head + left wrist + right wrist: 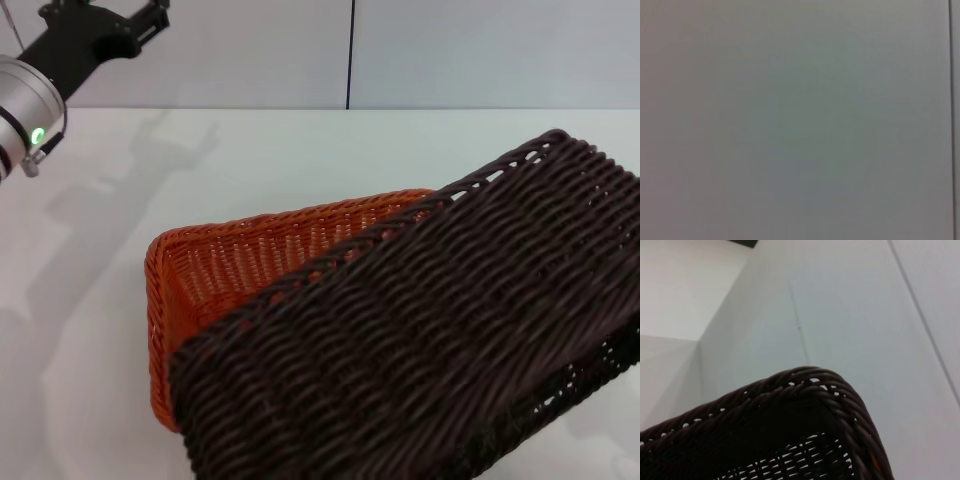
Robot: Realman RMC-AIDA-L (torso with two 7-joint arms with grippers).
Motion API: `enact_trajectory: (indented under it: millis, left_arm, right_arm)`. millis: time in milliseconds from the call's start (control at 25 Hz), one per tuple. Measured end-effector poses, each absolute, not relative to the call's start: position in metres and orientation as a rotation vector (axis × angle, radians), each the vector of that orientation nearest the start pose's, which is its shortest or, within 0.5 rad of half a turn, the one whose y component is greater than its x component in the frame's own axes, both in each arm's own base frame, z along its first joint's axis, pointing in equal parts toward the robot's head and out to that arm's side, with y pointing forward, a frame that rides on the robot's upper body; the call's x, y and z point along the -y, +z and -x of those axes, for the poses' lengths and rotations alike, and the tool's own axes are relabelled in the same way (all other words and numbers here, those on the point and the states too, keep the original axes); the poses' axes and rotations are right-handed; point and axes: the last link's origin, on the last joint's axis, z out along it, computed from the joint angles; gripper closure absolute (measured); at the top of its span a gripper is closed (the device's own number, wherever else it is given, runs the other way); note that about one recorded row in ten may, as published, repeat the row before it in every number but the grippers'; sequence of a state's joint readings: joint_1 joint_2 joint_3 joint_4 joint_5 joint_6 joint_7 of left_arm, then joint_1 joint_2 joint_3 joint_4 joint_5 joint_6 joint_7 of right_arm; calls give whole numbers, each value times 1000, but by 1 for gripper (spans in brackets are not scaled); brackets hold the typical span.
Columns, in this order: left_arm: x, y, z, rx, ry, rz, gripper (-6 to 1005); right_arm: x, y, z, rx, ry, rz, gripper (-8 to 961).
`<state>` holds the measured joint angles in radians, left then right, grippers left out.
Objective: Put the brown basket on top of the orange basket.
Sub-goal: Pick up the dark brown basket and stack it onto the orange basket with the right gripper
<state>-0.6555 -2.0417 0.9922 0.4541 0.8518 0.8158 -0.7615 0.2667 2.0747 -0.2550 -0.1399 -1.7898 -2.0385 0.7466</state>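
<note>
The head camera looked forward and down at the table [300, 160], close above the brown basket [430, 350], which filled the lower right of its view and overlapped the orange basket [230, 260]. The right wrist camera sat right against the brown basket [790, 405], facing upward past its rim corner toward the wall. That basket and the wall were things both views shared. The left wrist camera faced only a blank grey surface.

You won't find anything to read here, honestly: no labels, brand marks, numbers or signs on the brown basket [430, 340], the orange basket [215, 265] or the table [300, 160]. The left wrist view gives you just a blank grey surface.
</note>
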Motion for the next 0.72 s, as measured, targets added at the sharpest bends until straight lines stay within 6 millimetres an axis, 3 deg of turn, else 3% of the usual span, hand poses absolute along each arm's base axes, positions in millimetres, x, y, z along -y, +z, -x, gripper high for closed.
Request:
enact_trajectory:
  millis: [360,720]
  left_arm:
    - [-453,46,241,472,-752,1835,140]
    - [-456,41,235,457,-739,1863,140]
  right_arm:
    - [-193,-16,-292,-480,1446,1877,764]
    - [-197,-31,-288,-545,1413,1824,756]
